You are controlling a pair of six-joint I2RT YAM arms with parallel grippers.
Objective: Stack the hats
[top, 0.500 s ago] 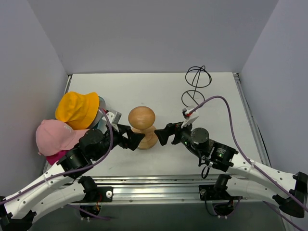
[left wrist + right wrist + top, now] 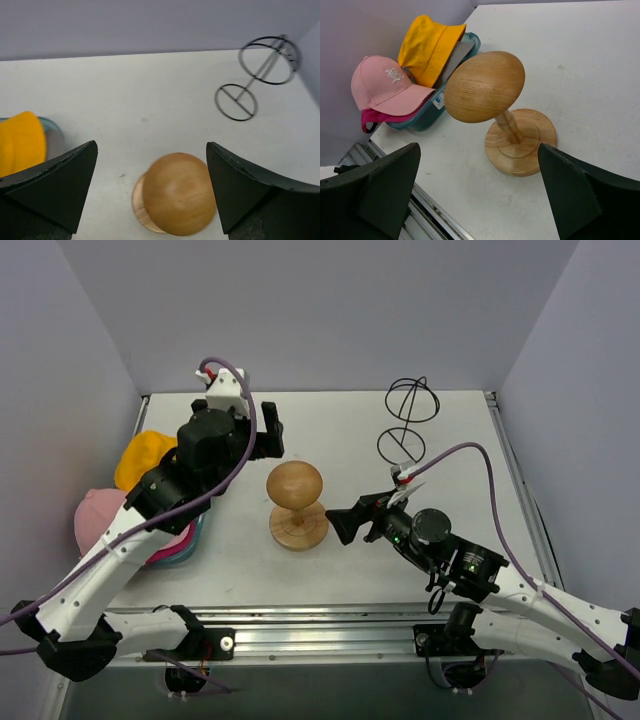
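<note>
The yellow bucket hat [image 2: 427,45] lies on the grey bucket hat [image 2: 454,57] in the teal tray at the table's left. The light pink cap [image 2: 385,85] lies on the magenta cap [image 2: 374,119] at the tray's near end. In the top view my left arm covers much of the yellow hat [image 2: 140,453] and pink cap [image 2: 95,515]. My left gripper [image 2: 268,435] is open and empty, raised behind and left of the wooden stand; its wrist view [image 2: 151,150] looks down on it. My right gripper [image 2: 340,524] is open and empty, just right of the stand's base, and shows in its wrist view [image 2: 479,146].
The wooden mushroom-shaped stand [image 2: 295,502] stands mid-table, bare. The teal tray [image 2: 427,119] sits by the left wall. A black wire stand [image 2: 405,420] stands at the back right. The table's metal front rail [image 2: 330,625] runs along the near edge.
My left arm has lifted and swung from beside the stand's front left to above its back left. My right gripper has barely moved. The hats have not moved.
</note>
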